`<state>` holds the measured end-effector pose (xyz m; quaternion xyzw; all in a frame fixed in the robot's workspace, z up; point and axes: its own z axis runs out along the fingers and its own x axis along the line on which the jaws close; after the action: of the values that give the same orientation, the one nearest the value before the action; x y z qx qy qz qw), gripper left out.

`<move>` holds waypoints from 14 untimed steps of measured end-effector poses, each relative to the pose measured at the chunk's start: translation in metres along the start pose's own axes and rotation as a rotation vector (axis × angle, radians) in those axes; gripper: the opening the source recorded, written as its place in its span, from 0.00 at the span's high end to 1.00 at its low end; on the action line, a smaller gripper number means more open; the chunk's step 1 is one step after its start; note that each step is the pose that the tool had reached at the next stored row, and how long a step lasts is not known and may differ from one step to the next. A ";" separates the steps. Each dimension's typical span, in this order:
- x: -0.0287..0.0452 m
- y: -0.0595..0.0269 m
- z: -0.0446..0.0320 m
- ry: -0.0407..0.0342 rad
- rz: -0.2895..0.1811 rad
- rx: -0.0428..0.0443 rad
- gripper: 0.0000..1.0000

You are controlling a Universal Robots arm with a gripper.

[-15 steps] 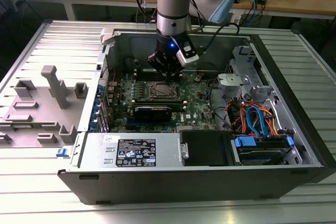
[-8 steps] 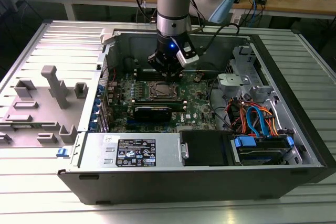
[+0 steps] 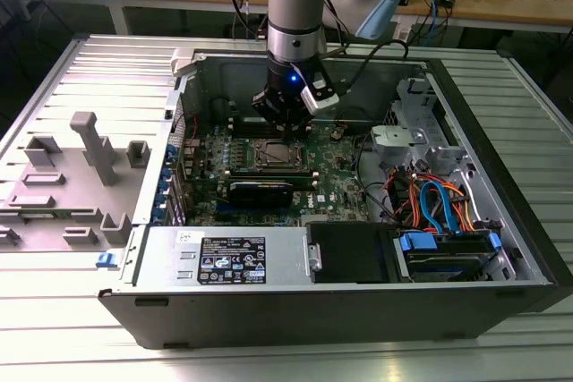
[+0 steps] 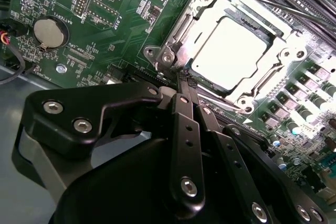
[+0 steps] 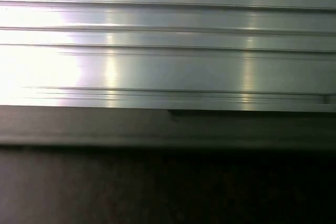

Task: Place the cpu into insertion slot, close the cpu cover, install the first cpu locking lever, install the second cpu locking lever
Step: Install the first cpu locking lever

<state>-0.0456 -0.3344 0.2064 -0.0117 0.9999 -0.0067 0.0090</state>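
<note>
Black gripper (image 4: 185, 78), fingers (image 4: 185, 109) tight together, at corner of silvery cpu cover (image 4: 181, 32) around pale square cpu (image 4: 231, 51)

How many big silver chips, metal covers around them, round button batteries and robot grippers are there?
cpu: 1
cpu cover: 1
round battery: 1
gripper: 1
Total: 4

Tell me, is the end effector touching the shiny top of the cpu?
Apart. In the second wrist view the end effector sits at a corner of the cpu cover, whose frame separates it from the cpu.
</note>
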 end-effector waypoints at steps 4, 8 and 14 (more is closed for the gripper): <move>-0.0002 0.0000 -0.0017 -0.0001 0.000 0.0000 0.89; -0.0014 0.0000 -0.0006 0.0008 0.000 0.0005 0.89; -0.0018 -0.0002 0.0013 0.0015 0.000 0.0006 0.89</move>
<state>-0.0438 -0.3346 0.2052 -0.0117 0.9999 -0.0070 0.0083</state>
